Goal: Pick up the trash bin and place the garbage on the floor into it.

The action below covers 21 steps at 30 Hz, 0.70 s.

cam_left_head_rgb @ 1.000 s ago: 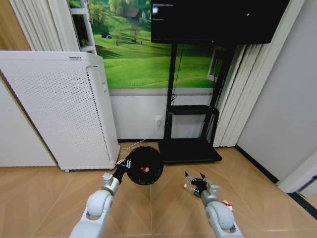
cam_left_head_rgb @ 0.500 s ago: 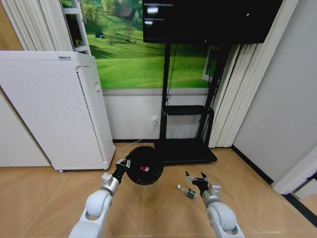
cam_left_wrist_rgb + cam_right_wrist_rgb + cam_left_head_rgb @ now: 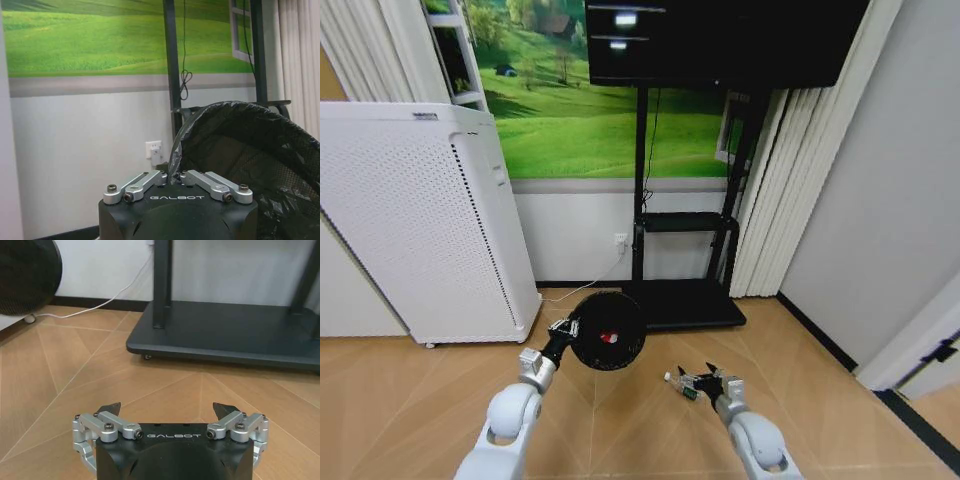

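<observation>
L arm (image 3: 558,337) holds trash bin (image 3: 606,331) up; R gripper (image 3: 708,378) low, jaws apart.

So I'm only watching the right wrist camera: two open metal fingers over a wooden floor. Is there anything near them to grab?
Observer: Yes. The head view shows a small clear bottle with a green label lying on the floor, right at the right hand.
Operator: And that black mesh thing at the edge?
Observer: That's the trash bin. The left hand is clamped on its rim, holding it tipped with its mouth toward the head camera.
Operator: Anything in it?
Observer: A small red item lies inside.
</observation>
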Available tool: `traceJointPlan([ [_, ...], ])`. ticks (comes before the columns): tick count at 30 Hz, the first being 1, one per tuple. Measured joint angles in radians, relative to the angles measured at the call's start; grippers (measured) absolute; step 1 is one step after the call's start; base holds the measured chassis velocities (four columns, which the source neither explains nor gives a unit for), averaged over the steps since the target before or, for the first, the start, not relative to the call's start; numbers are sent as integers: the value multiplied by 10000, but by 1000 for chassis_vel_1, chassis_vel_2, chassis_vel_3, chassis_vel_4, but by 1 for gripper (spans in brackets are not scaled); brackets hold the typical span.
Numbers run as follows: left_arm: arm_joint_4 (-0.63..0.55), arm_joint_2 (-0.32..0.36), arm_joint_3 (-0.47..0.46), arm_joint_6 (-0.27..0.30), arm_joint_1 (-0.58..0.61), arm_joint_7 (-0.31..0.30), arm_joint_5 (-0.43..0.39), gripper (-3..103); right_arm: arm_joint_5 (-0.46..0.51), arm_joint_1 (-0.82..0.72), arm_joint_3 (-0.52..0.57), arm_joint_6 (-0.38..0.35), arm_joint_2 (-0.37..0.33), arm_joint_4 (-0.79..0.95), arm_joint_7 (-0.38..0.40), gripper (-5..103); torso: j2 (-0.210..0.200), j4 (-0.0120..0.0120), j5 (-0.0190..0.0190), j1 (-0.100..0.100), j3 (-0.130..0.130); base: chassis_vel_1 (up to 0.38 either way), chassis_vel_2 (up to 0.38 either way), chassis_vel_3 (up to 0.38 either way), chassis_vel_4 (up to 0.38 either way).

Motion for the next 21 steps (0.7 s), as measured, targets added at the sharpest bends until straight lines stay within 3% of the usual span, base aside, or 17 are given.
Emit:
traceJointPlan([
  [3, 0, 153, 76, 8, -110, -6, -134, 3, -209, 562, -24, 73, -70, -873, -371, 100, -1, -7, 2, 1, 0, 0, 0, 0, 0],
  [12, -180, 228, -15, 88, 84, 1, -377, 3, -869, 1962, -671, -974, -586, -2259, -1987, 100, -1, -9, 0, 1, 1, 0, 0, 0, 0],
  [21, -416, 172, -118, 216, 178, -220, -453, 3, -1595, 2958, -1621, -767, -591, -3601, -2428, 100, 0, -7, 1, 1, 1, 0, 0, 0, 0],
])
